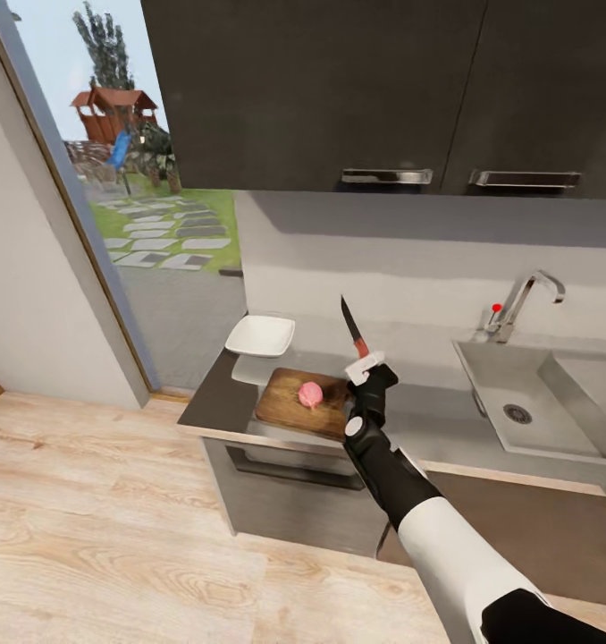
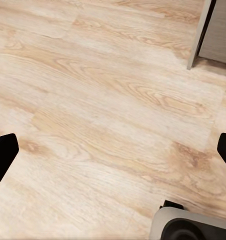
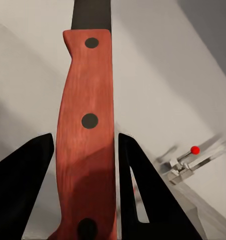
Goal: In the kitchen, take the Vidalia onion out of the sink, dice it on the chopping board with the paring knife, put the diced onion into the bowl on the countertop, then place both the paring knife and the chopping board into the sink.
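Observation:
My right gripper [image 1: 367, 365] is shut on the paring knife [image 1: 355, 333], whose dark blade points upward. It hovers just right of the chopping board [image 1: 285, 410]. In the right wrist view the red-orange handle [image 3: 85, 135] sits clamped between the black fingers [image 3: 143, 185]. The pinkish Vidalia onion [image 1: 310, 394] rests whole on the board. Behind the board stands the white bowl [image 1: 260, 335] on the countertop [image 1: 424, 422]. The sink [image 1: 500, 386] with its chrome tap [image 1: 525, 302] lies to the right. Above the wooden floor my left gripper [image 2: 113, 150] hangs open, holding nothing.
Dark upper cabinets [image 1: 339, 89] hang over the counter, close above the raised blade. A tall glass door [image 1: 133, 206] with a garden view stands left of the counter's end. The floor [image 2: 103, 100] is pale wood, and the robot's base [image 2: 193, 225] shows under the left hand.

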{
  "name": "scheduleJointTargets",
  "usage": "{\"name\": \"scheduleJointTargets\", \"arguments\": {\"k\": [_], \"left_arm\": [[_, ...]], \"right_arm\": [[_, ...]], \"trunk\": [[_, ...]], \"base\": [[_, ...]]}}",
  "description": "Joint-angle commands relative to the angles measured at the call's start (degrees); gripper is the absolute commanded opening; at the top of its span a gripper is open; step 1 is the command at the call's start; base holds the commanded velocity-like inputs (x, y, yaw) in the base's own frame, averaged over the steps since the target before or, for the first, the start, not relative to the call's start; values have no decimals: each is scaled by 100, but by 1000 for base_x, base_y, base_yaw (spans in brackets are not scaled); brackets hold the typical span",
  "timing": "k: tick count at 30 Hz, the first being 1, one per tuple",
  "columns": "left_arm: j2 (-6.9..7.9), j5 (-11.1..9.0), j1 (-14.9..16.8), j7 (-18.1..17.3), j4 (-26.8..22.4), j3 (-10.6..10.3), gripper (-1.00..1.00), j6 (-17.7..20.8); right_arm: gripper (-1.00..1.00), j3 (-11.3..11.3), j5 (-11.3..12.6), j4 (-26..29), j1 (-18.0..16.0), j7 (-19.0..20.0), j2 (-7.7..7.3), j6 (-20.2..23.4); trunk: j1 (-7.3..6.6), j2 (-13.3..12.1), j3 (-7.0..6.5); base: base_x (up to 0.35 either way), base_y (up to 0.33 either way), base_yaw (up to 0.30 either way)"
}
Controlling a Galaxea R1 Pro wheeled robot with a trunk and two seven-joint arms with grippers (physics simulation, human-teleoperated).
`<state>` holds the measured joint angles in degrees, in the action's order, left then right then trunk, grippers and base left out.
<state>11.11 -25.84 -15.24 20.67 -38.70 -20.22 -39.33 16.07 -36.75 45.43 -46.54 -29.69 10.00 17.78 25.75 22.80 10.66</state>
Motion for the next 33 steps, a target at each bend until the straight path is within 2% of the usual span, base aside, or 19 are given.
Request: {"name": "scheduleJointTargets", "arguments": {"k": [1, 3, 5, 6, 7, 8, 11, 12, 14, 17, 20, 25, 33], "left_arm": [[15, -18, 3, 54, -13, -44, 100, -13], [14, 32, 3, 46, -14, -43, 100, -13], [9, 151, 3, 39, -13, -38, 100, -15], [8, 186, 3, 38, -14, -37, 100, -17], [5, 284, 4, 36, -17, -36, 100, -21], [3, 331, 4, 35, -20, -36, 100, -27], [-1, 377, 4, 34, -22, -35, 100, -35], [-2, 388, 4, 31, -18, -37, 100, -37], [-81, 407, 4, -93, 129, -43, 100, -39], [-118, 412, 4, -420, 239, -40, 100, -37], [-135, 413, 4, -603, 300, -41, 100, -33], [-163, 413, 4, -688, 389, -39, 100, -31], [-272, 419, 6, -691, 500, -43, 100, -31]], "right_arm": [[-100, 19, -56, -4, -5, -5, 0, 104], [-100, 137, -199, -3, -5, 3, 0, 282], [-100, 373, -599, 13, -5, 8, 0, 548], [-100, 423, -721, 17, -5, 10, 0, 621], [-100, 530, -1066, 31, -5, 15, 0, 825], [-100, 572, -1246, 27, -5, 27, 0, 949], [-100, 623, -1467, 12, -5, 125, 0, 1174], [-100, 647, -1540, 8, -5, 228, 0, 1287], [-100, 1036, -2034, 63, -5, 846, 0, 1790], [-100, 1244, -2492, 93, -5, 1355, 0, 1971], [-100, 1295, -2663, 169, -5, 1658, 0, 2025], [-100, 1341, -2782, 234, -5, 1910, 0, 2076], [-100, 1346, -2836, 236, -5, 2105, 0, 2097]], "trunk": [[4, 11, 10], [4, 11, 10], [4, 11, 10], [4, 11, 10], [4, 11, 10], [4, 11, 10], [4, 11, 10], [4, 11, 10], [4, 11, 10], [4, 11, 10], [4, 11, 10], [4, 11, 10], [4, 11, 10]], "base": [[-7, -3, 0], [-3, -1, 0], [-2, -1, 0], [0, 0, 0], [0, 0, 0], [0, 0, 0], [0, 0, 0], [0, 0, 0], [0, 0, 0], [0, 0, 0], [0, 0, 0], [-7, 0, 0], [-205, 0, 0]]}}
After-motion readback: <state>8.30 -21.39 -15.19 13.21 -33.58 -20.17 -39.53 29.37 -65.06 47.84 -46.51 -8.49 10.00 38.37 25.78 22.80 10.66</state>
